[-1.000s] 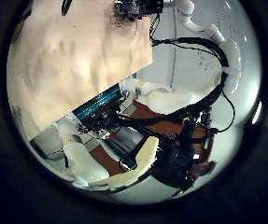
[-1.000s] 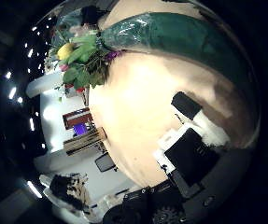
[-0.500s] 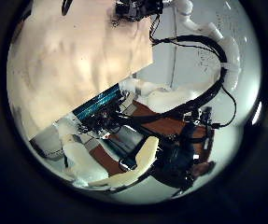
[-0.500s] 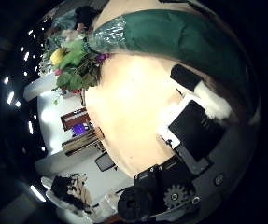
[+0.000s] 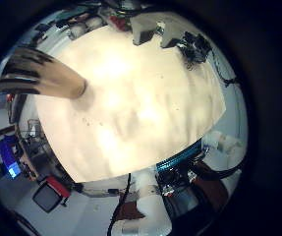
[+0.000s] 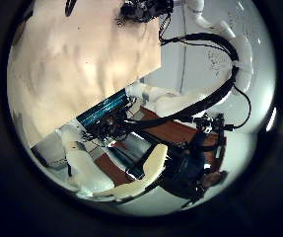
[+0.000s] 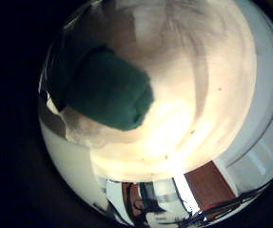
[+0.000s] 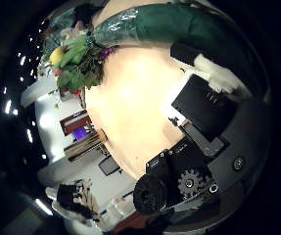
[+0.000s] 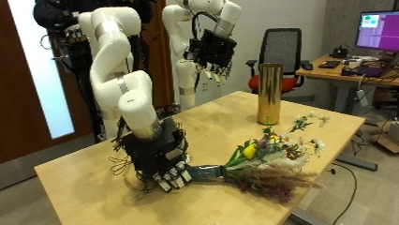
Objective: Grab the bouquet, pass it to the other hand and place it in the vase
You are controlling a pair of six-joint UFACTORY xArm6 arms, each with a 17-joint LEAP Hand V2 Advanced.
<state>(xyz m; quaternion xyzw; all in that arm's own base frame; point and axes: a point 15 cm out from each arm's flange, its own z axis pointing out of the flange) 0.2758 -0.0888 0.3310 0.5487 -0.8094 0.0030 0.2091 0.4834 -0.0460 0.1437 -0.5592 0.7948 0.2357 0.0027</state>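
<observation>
The bouquet (image 9: pixel 268 161) lies on the wooden table (image 9: pixel 100 169), its flowers toward the vase and its dark green wrapped stem (image 9: pixel 206 173) toward my right hand (image 9: pixel 162 161). That hand is low over the stem's end, with loosely bent fingers reaching down beside the wrap. In the right palm views the green wrap (image 7: pixel 112 85) (image 8: pixel 169 24) is close and the flowers (image 8: pixel 76 54) lie beyond it. The tall brass vase (image 9: pixel 268 94) stands upright at the table's far side, and also shows from above (image 5: pixel 47 77). My left hand (image 9: pixel 214 52) hangs high behind the table, open and empty.
An office chair (image 9: pixel 285 47) and a desk with a monitor (image 9: pixel 375 28) stand behind the table. The vase is close to the table's far edge. Bare tabletop (image 5: pixel 131 108) lies between the bouquet and the vase.
The right palm has come closer to the green wrap, and its own fingers reach farther into its thumb side view. The left hand's view is almost unchanged.
</observation>
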